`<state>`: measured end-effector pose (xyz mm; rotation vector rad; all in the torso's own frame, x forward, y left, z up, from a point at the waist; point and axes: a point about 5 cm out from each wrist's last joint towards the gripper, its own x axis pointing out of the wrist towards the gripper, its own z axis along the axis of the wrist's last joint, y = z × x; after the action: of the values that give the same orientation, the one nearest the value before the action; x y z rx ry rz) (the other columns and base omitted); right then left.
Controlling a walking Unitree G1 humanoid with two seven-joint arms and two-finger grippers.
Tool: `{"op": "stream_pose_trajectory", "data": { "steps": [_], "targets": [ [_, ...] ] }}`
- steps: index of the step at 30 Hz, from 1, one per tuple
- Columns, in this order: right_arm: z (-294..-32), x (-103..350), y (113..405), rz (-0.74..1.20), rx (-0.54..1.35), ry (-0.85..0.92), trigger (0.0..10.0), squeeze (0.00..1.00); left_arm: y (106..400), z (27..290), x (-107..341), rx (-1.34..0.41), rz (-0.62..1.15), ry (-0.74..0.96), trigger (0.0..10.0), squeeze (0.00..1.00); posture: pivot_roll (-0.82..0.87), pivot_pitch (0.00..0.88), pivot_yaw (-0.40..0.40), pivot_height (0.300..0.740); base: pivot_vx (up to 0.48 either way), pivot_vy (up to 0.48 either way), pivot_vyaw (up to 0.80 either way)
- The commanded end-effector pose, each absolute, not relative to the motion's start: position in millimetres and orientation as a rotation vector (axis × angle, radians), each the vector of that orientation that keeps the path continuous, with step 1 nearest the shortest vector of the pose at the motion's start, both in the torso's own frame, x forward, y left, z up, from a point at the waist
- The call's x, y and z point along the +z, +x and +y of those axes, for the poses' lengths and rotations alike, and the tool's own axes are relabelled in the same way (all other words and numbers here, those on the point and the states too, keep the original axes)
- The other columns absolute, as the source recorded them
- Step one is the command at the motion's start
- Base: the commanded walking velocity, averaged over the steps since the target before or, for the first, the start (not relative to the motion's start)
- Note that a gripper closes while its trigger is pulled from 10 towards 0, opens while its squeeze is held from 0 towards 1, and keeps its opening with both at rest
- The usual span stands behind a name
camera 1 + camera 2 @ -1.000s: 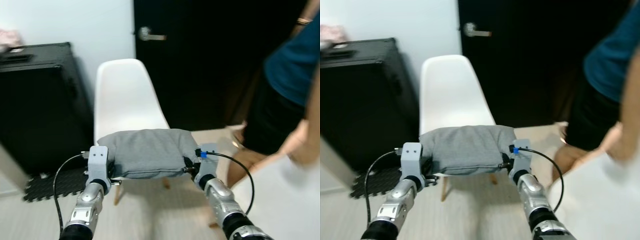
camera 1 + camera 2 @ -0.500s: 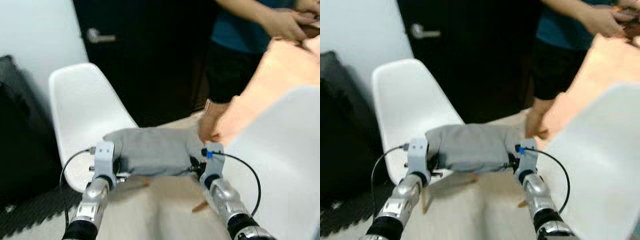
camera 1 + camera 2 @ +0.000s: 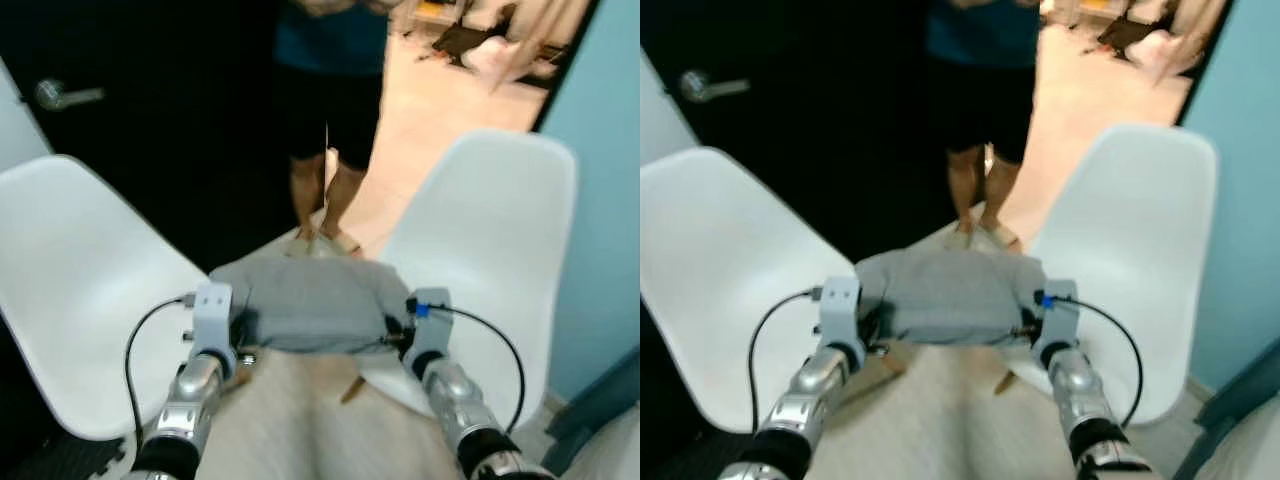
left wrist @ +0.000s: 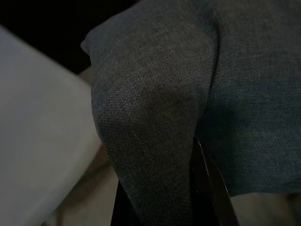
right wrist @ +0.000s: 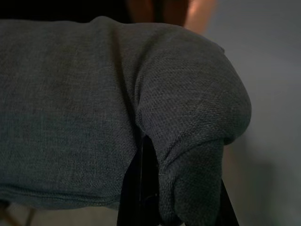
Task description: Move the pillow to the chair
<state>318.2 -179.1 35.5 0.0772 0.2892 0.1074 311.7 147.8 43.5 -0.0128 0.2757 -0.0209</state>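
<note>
A grey pillow [image 3: 310, 305] hangs in the air between my two arms, held level above the floor. My left gripper [image 3: 238, 332] is shut on its left end and my right gripper [image 3: 393, 330] is shut on its right end. In the left wrist view the grey pillow [image 4: 188, 94] bulges over the black fingers [image 4: 209, 188], and the right wrist view shows the pillow [image 5: 94, 108] wrapped the same way around its fingers [image 5: 141, 188]. One white chair [image 3: 70, 290] stands at the left and a second white chair [image 3: 480, 250] at the right, with the pillow in the gap between them.
A person [image 3: 330, 90] in a teal top and dark shorts stands straight ahead, just beyond the pillow. Behind them is a dark door with a metal handle [image 3: 62, 95]. A teal wall [image 3: 610, 180] rises on the right. Pale floor lies below.
The camera has swung to the right: the first white chair slid to the left edge, a second white chair came into view at the right. Both grippers kept their hold on the pillow.
</note>
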Motion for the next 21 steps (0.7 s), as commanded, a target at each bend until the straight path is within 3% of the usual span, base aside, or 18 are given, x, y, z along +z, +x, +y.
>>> {"op": "stream_pose_trajectory", "data": {
  "steps": [1, 21],
  "targets": [
    [-192.5, 36.6, 317.4, 0.279, 0.032, 0.086, 10.0, 0.0, 311.1, 166.0, 44.9, 0.05, 0.251, -0.002, 10.0, 0.0, 0.01, 0.069, 0.043, 0.74, 0.0, 0.0, -0.8],
    [-200.8, 37.6, 317.6, 0.282, 0.006, 0.082, 10.0, 0.0, 311.9, 159.9, 44.6, -0.003, 0.255, 0.026, 10.0, 0.0, 0.01, 0.073, 0.039, 0.74, 0.0, 0.0, -0.8]
  ]
}}
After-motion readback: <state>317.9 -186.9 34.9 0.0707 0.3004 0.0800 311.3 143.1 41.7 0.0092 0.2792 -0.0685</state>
